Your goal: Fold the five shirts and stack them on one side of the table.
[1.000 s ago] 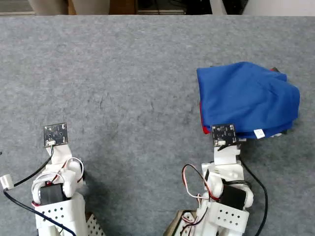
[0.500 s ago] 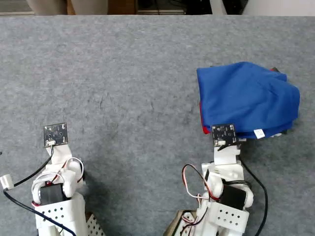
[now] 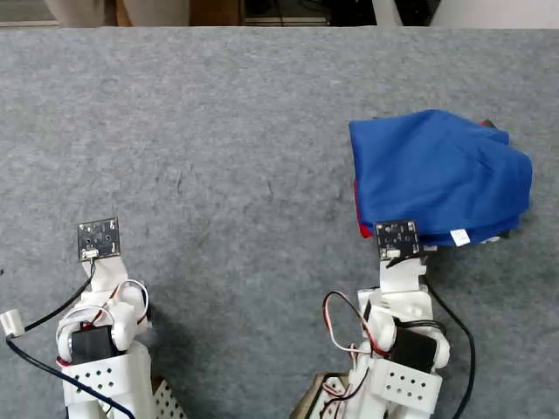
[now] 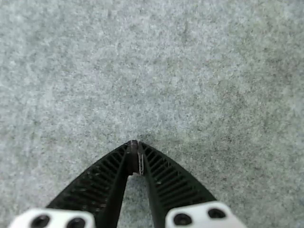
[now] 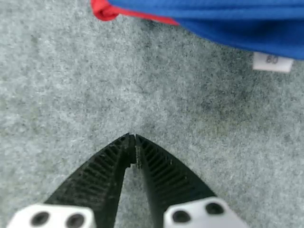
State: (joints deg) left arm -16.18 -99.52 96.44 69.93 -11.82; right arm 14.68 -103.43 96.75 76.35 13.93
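- Left gripper (image 4: 135,148): the two black ribbed fingers (image 4: 99,183) were closed tip to tip with nothing between them. Bare grey table (image 4: 152,57) lay ahead of the tips.
- Right gripper (image 5: 133,141): its fingers (image 5: 164,175) were likewise pressed together at the tips and held nothing. They were poised over the grey table cover.
- Blue shirt (image 3: 441,170): it was folded and lay topmost on a pile just ahead of the right gripper's fingertips, near them but not touching. In the high view the pile spread away from the tips and off to their right.
- Red shirt (image 5: 105,9): a thin rolled edge poked out from under the blue shirt, on the side of the pile nearest the right fingertips.
- White tag (image 5: 270,61): it stuck out from the blue shirt's near edge, ahead of the right fingertips, and lay on the table.
- Dark cloth (image 3: 491,125): a sliver showed at the pile's far corner, away from both pairs of fingers. It was too small to identify.
- The number of shirts in the pile could not be told.
- The pile sat well apart from the left gripper's fingers, off to their right across the table.
- Left arm (image 3: 96,332) and right arm (image 3: 397,336): they stood side by side at the near edge of the table.
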